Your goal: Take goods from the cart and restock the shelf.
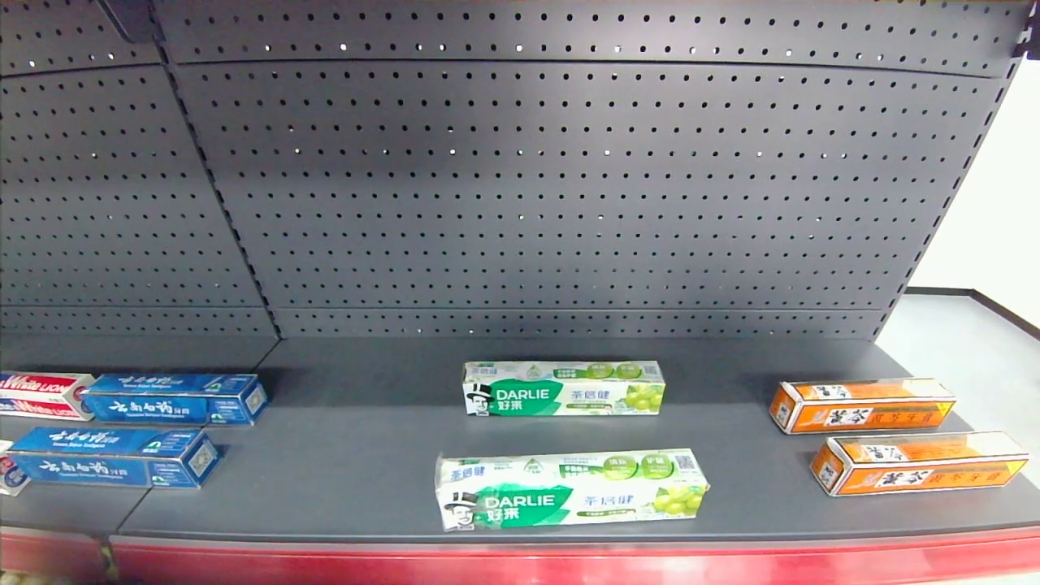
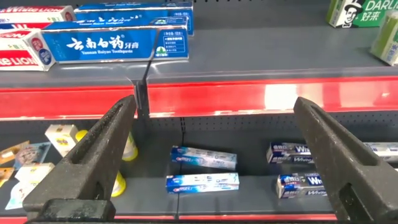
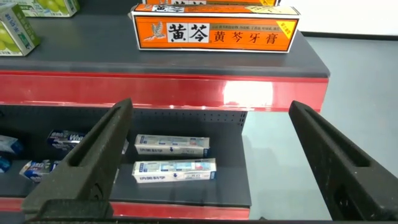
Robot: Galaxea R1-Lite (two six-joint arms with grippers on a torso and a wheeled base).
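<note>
I am reading the goods as toothpaste boxes lying flat on the shelf deck (image 1: 366,439): a rear green box (image 1: 564,388) and a front green box (image 1: 569,490) at centre, a rear orange box (image 1: 861,405) and a front orange box (image 1: 918,463) toward the right arm's side, and a rear blue box (image 1: 175,398) and a front blue box (image 1: 114,457) toward the left arm's side, with a red-and-white box (image 1: 45,394) touching the rear blue one's end. The left gripper (image 2: 214,106) is hanging a little above deck level, its fingers (image 2: 93,162) standing wide apart and gripping nothing. The front blue box is sitting beyond the fingertips, past the red front rail (image 2: 261,93), and two blue-and-white cartons (image 2: 204,157) on the lower tier (image 2: 255,183) are showing between the fingers. The right gripper (image 3: 211,107) is spread equally wide and carrying nothing. The front orange box is lying beyond its fingertips, and two white cartons (image 3: 172,145) are showing between its fingers (image 3: 87,162).
</note>
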